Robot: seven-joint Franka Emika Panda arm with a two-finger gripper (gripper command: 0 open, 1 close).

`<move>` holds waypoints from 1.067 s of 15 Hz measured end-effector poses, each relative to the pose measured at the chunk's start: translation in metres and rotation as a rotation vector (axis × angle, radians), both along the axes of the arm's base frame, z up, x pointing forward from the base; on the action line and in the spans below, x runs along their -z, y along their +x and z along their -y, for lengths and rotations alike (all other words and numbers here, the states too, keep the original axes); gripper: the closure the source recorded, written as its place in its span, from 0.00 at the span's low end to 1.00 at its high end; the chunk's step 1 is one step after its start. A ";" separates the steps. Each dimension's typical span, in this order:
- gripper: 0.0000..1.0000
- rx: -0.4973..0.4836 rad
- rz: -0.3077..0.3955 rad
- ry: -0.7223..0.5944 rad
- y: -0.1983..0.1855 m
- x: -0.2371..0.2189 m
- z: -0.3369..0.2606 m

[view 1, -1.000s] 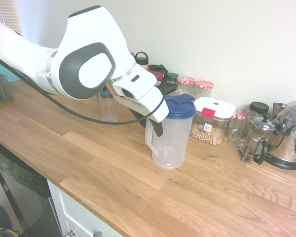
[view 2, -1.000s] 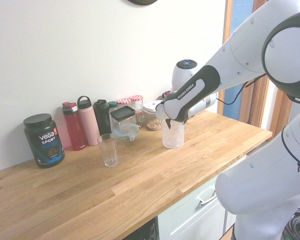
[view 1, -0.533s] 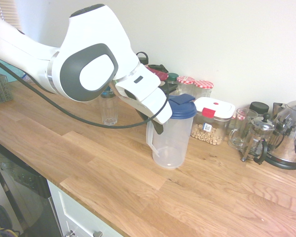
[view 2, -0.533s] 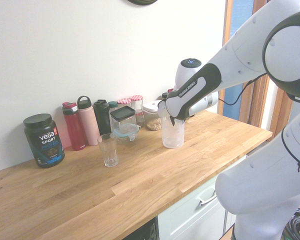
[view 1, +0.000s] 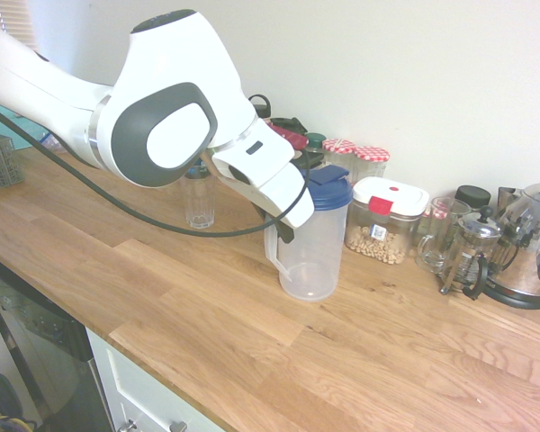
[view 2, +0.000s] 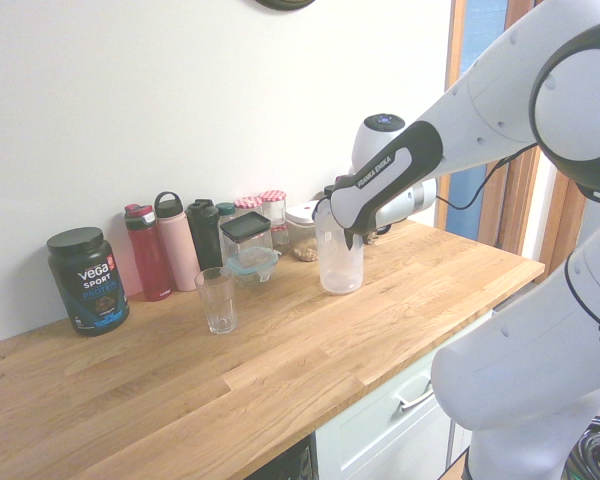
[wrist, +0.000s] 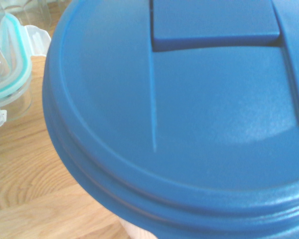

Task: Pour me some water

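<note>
A white robotic arm's tool [view 1: 286, 236] pinches the handle [view 1: 272, 247] of a translucent pitcher [view 1: 313, 256] with a blue lid [view 1: 328, 189], which stands on a wooden table [view 1: 189, 306] beside a white-lidded container [view 1: 385, 220] of nuts. Near the wall are a French press [view 1: 473, 243] and a kettle [view 1: 526, 238], while a clear drinking glass [view 2: 217, 300] stands well apart from the pitcher, toward a black Vega Sport tub [view 2: 88, 282].

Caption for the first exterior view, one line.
Gripper closed on the handle of a blue-lidded pitcher above a wooden countertop.
</note>
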State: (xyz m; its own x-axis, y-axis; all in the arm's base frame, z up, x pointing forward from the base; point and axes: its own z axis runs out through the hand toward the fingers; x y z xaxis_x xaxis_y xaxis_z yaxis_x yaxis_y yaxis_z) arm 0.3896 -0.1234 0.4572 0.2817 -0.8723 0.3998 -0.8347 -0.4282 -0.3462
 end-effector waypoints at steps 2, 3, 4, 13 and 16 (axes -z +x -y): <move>1.00 -0.046 0.000 0.013 -0.008 -0.030 -0.004; 1.00 -0.098 -0.018 0.020 -0.014 -0.046 -0.011; 1.00 -0.163 -0.042 0.021 -0.021 -0.062 -0.022; 1.00 -0.637 -0.335 -0.115 0.031 -0.096 -0.135; 1.00 -0.753 -0.461 -0.180 0.068 -0.097 -0.164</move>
